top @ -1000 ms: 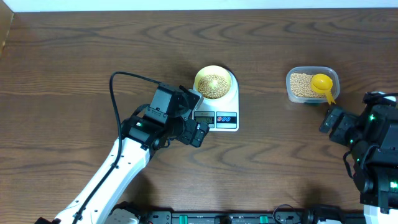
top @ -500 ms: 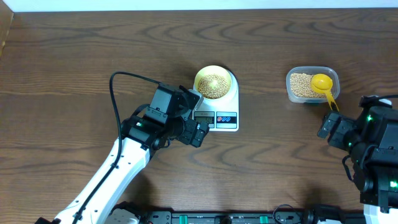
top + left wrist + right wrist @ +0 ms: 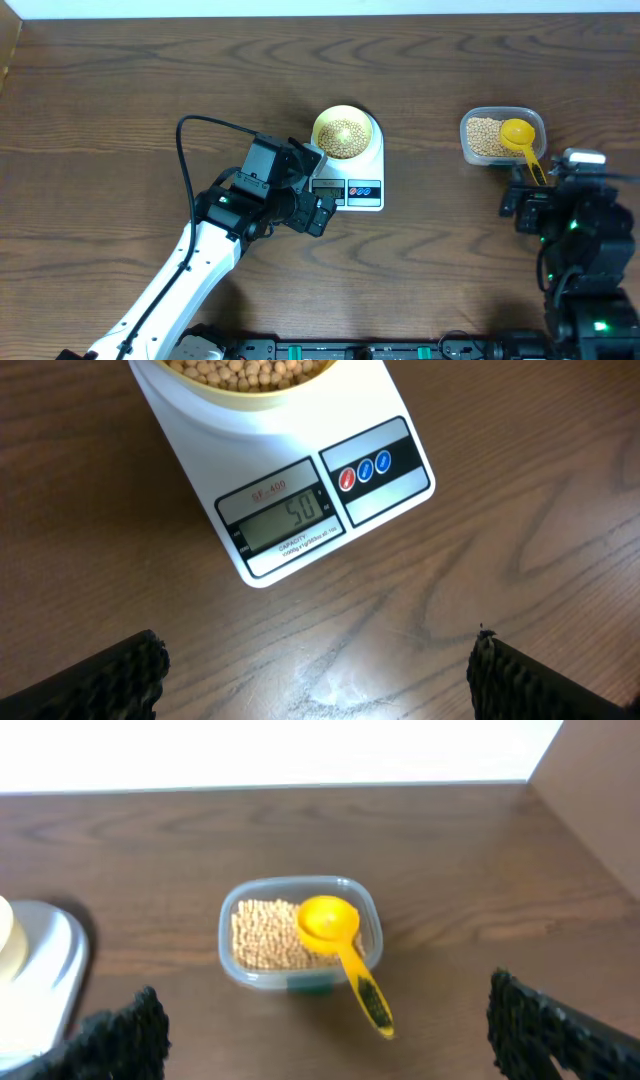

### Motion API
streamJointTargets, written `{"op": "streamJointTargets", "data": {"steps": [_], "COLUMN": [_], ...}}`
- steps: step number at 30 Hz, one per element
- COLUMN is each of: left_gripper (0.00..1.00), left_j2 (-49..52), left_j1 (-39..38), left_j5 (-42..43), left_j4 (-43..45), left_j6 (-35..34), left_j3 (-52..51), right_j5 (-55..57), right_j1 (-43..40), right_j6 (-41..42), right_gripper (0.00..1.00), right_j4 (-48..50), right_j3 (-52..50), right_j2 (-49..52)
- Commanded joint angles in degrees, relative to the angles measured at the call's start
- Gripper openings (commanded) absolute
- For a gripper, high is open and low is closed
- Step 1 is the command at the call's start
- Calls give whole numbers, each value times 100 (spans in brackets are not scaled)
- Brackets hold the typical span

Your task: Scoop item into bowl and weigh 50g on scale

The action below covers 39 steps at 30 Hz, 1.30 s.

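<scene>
you see the bowl [image 3: 318, 128] of beans [image 3: 346, 139] sitting on the scale [image 3: 372, 160], whose display [image 3: 288, 517] reads 50. your left tool [image 3: 318, 665] hangs just in front of it, fingers apart. your right tool [image 3: 325, 1020], also apart, faces the tub [image 3: 372, 925] holding beans and the scoop [image 3: 328, 920].

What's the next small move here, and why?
Probably add no more beans; just ease the right gripper back from the tub. The scale's display reads 50, the bowl sits on it, the scoop rests in the tub, and the right gripper is open and empty.
</scene>
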Motion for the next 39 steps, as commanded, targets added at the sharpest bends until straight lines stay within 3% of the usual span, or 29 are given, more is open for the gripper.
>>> {"op": "streamJointTargets", "data": {"steps": [1,7,20,27,39], "left_gripper": [98,98,98,98,98], "left_j2": [37,37,37,37,37], "left_j1": [-7,-7,-7,-7,-7], "left_j5": [48,48,48,48,48], "left_j4": [-15,-15,-15,-15,-15], "left_j6": [55,55,55,55,55], "left_j3": [85,85,85,85,85], "right_j5": [216,216,192,61,-31], "right_j1": [59,59,59,59,66], "right_j6": [-181,-181,-190,-879,-1182], "right_gripper": [99,99,99,99,99], "right_j4": [428,1235,1547,2131,2586], "right_j3": [-533,-1338,-2304,-2872,-3757], "right_j2": [-361,-1027,-2142,-2573,-3475]}}
